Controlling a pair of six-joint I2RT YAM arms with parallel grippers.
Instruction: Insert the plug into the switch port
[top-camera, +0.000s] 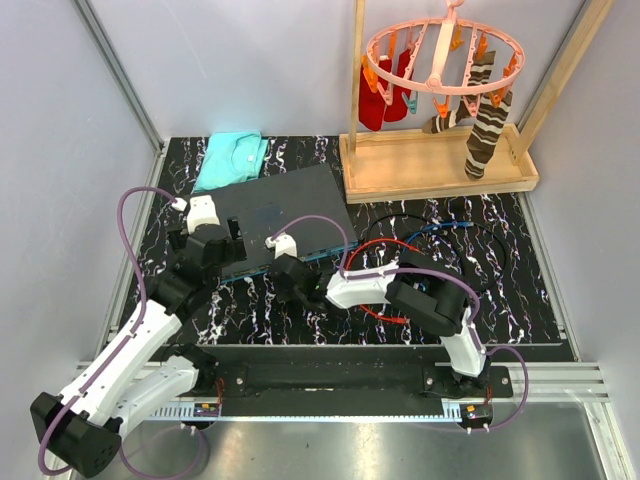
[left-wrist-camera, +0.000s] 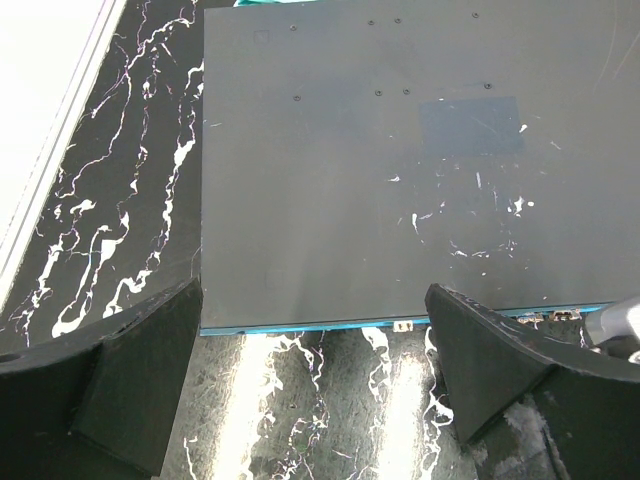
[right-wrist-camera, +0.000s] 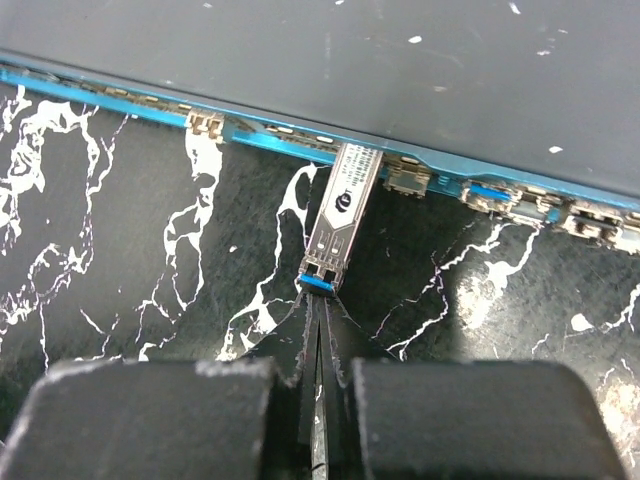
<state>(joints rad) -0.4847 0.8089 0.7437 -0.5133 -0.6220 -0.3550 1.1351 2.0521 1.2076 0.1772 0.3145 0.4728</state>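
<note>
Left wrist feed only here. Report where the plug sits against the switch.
Observer: In the right wrist view, the silver plug has its nose at the teal port edge of the switch, with most of its body outside.
Operator: Give me its angle.
Observer: Roughly square to that edge.
Operator: Report the right hand.
Observer: The right hand is shut with its fingertips at the plug's outer end.

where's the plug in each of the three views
top external: not distinguishable, hidden under the right gripper at the switch front.
left wrist: not in it.
right wrist: centre, plug with its far end at the teal port edge, outer end at the tips of the closed jaws.
shared landmark: the switch's teal port edge, seen in all three.
</note>
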